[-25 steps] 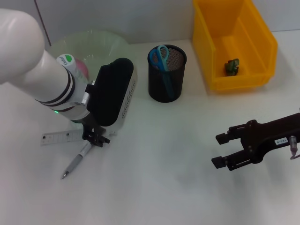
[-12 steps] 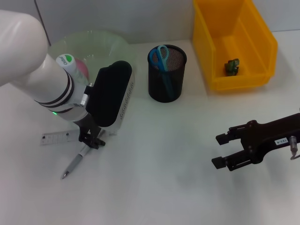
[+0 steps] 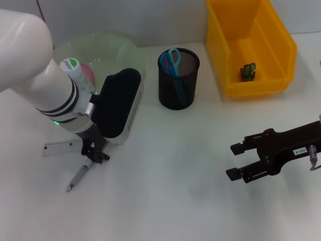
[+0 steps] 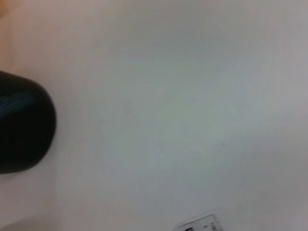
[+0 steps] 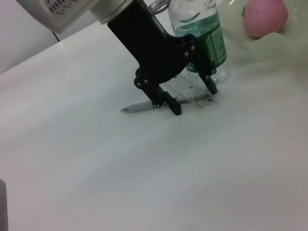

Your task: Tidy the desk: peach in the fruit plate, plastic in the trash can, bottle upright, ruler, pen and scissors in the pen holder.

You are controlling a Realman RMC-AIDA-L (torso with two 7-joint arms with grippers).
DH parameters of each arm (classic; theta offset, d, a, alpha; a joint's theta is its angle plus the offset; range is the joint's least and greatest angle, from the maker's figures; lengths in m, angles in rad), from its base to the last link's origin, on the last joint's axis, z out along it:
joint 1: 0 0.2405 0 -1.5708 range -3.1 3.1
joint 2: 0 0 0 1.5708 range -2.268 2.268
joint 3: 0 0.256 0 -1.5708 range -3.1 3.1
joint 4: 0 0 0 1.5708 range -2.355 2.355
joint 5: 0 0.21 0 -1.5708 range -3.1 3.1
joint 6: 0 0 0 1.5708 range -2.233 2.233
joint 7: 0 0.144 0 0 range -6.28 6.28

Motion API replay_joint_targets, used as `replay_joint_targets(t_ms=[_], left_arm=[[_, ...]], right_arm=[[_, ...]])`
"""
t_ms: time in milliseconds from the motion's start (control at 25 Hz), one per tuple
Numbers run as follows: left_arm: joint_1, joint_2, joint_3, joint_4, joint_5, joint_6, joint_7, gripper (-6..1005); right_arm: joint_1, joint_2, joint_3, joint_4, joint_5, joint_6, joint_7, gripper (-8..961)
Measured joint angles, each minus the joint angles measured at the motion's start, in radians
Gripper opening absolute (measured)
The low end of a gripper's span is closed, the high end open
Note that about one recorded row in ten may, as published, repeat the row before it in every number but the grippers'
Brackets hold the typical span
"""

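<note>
My left gripper (image 3: 95,154) hangs open low over the desk, its fingers (image 5: 172,105) astride the upper end of the grey pen (image 3: 79,176), which also shows in the right wrist view (image 5: 139,106). The clear ruler (image 3: 60,148) lies flat just beside it, partly under the arm. Behind the arm a bottle (image 5: 201,38) with a green cap (image 3: 69,64) stands upright. A pink peach (image 5: 265,14) rests in the pale green fruit plate (image 3: 110,47). Blue-handled scissors (image 3: 172,60) stand in the black mesh pen holder (image 3: 179,88). My right gripper (image 3: 237,160) waits open at the right.
A yellow bin (image 3: 275,47) at the back right holds a small green crumpled object (image 3: 248,71). The left wrist view shows the pen holder's dark side (image 4: 21,127) and a corner of the ruler (image 4: 199,224). Bare white desk lies between both grippers.
My left gripper has moved down and toward the front left, from beside the ruler onto the pen's upper end. The right arm has stayed put.
</note>
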Motion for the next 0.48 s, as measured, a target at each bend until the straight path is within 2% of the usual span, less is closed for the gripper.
replay_joint_targets(t_ms=[480], left_arm=[[0.019,-0.001,0.012,0.06,-0.009,0.126,-0.009,705]], right_arm=[[0.005,0.001,0.0,0.001,-0.011,0.0,0.0,818]])
